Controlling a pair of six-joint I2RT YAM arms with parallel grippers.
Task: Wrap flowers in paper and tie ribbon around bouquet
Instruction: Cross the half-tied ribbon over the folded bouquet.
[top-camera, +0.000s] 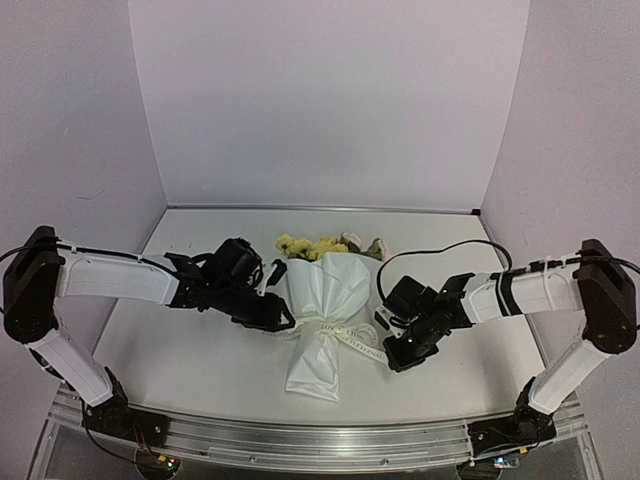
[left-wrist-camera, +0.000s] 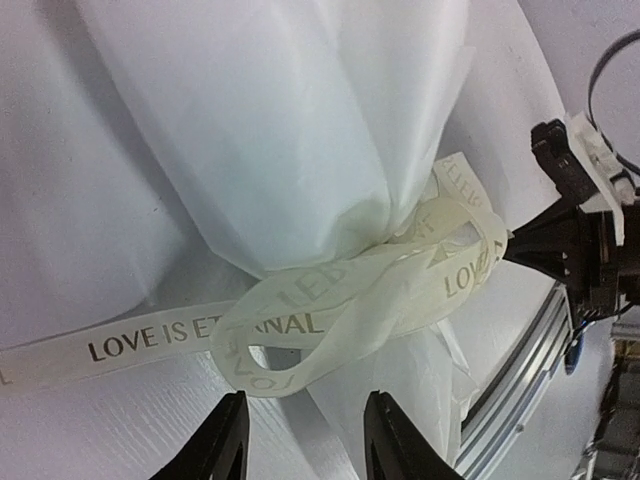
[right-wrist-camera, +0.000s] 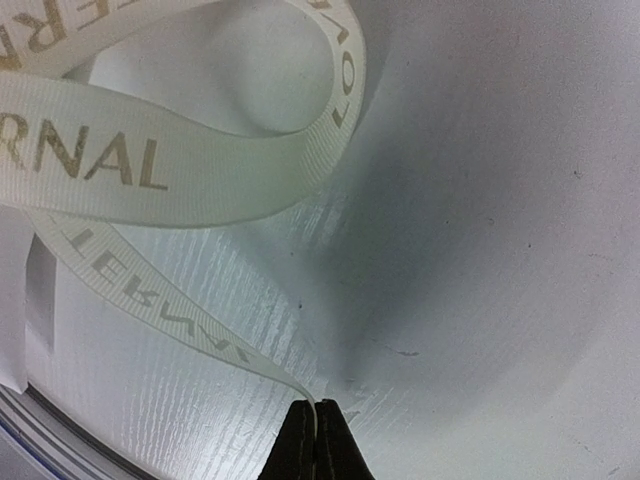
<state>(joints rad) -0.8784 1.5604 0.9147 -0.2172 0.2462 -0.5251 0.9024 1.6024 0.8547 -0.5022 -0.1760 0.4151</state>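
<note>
R gripper (right-wrist-camera: 316, 445) tips pinch ribbon (right-wrist-camera: 150, 170) tail, bottom centre. L gripper (left-wrist-camera: 305, 445) jaws apart, empty; ribbon loop just above them. Bouquet (top-camera: 322, 310) mid-frame, long axis up-down, betw. arms.

Top camera is looking down from behind the arms (top-camera: 110, 278). Both wrist cameras are viewing the ribbon (left-wrist-camera: 150, 345) closely.

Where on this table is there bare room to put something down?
Bare table lies near-left, between the left arm and the front rail, and near-right, between the right gripper and that rail. A thin strip runs behind the flowers by the back wall. The middle is crowded: bouquet, ribbon, left gripper.
</note>
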